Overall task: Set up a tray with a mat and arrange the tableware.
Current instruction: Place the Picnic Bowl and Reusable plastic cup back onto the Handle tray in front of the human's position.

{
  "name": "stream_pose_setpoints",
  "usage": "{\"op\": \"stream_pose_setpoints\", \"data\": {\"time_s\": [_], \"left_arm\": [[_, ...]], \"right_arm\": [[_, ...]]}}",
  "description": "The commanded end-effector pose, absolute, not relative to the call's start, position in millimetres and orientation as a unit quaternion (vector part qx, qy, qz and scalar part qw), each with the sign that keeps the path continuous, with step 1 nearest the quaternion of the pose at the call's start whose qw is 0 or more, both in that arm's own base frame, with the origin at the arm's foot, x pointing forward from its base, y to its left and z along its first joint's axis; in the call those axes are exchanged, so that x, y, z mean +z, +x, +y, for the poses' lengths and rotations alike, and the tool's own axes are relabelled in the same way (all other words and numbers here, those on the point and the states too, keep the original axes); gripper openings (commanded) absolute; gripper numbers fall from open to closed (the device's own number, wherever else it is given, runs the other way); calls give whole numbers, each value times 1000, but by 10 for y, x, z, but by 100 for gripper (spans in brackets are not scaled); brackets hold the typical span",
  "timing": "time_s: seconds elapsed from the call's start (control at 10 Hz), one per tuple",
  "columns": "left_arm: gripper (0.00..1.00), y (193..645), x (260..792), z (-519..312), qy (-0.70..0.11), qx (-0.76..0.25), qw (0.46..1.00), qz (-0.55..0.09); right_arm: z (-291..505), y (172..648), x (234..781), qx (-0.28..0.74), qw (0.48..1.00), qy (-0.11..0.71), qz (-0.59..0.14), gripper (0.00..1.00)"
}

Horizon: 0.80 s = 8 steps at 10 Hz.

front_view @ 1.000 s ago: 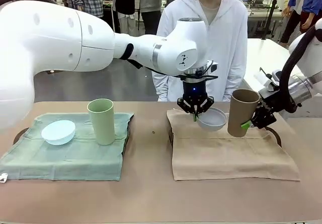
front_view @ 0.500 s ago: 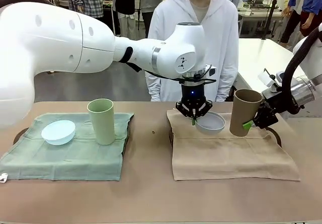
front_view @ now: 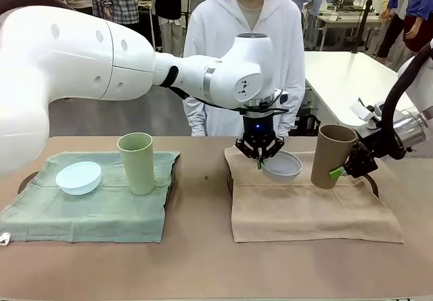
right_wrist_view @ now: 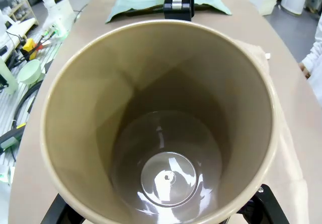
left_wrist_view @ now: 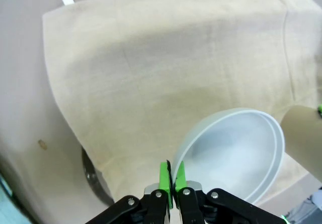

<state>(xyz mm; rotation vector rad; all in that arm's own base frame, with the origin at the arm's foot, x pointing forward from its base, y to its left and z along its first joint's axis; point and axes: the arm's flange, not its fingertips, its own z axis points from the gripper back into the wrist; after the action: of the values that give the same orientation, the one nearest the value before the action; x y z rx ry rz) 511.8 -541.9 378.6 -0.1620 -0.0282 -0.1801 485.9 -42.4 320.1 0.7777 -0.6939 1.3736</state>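
Observation:
My left gripper (front_view: pixel 260 160) is shut on the left rim of the white bowl (front_view: pixel 284 166), low over the back of the tan mat (front_view: pixel 304 210); whether the bowl touches the mat is unclear. In the left wrist view the green pads (left_wrist_view: pixel 165 176) pinch the bowl (left_wrist_view: pixel 236 153) by its rim. My right gripper (front_view: pixel 344 170) is shut on the tan-brown cup (front_view: pixel 331 155), tilted above the mat's back right corner. The cup's empty inside (right_wrist_view: pixel 161 133) faces the right wrist camera. The pale blue bowl (front_view: pixel 78 177) and the pale green cup (front_view: pixel 137 162) stand on the green mat (front_view: pixel 95 213).
A dark tray rim (front_view: pixel 371 180) shows under the tan mat, and another rim (front_view: pixel 27 179) under the green one. A person in a white hoodie (front_view: pixel 243 51) stands at the far side. Bare table (front_view: pixel 203 260) lies between and in front of the mats.
My left gripper has lowered the white bowl a little. My right gripper has carried the tan-brown cup slightly to the right. The person has shifted left.

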Motion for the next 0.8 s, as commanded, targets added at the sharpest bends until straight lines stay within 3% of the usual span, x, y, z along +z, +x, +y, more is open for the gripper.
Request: {"op": "stream_pose_setpoints", "data": {"time_s": [0.0,0.4,0.5,0.6,0.7], "left_arm": [[4,5148,3637,-5392,-103,-109,989,-12],[4,5207,3436,-5444,-116,-130,984,-17],[8,5201,3435,-5450,-117,-134,984,-15],[64,5199,3446,-5447,-112,-135,984,-11],[68,5173,3469,-5436,-108,-135,985,-11]], "right_arm": [[-457,4955,3111,603,643,350,-316,81],[-354,4993,2992,626,636,318,-319,81],[-330,5005,2982,629,639,312,-314,98],[-337,5008,2979,629,640,310,-314,100],[-340,5002,2986,626,648,305,-308,100]]}}
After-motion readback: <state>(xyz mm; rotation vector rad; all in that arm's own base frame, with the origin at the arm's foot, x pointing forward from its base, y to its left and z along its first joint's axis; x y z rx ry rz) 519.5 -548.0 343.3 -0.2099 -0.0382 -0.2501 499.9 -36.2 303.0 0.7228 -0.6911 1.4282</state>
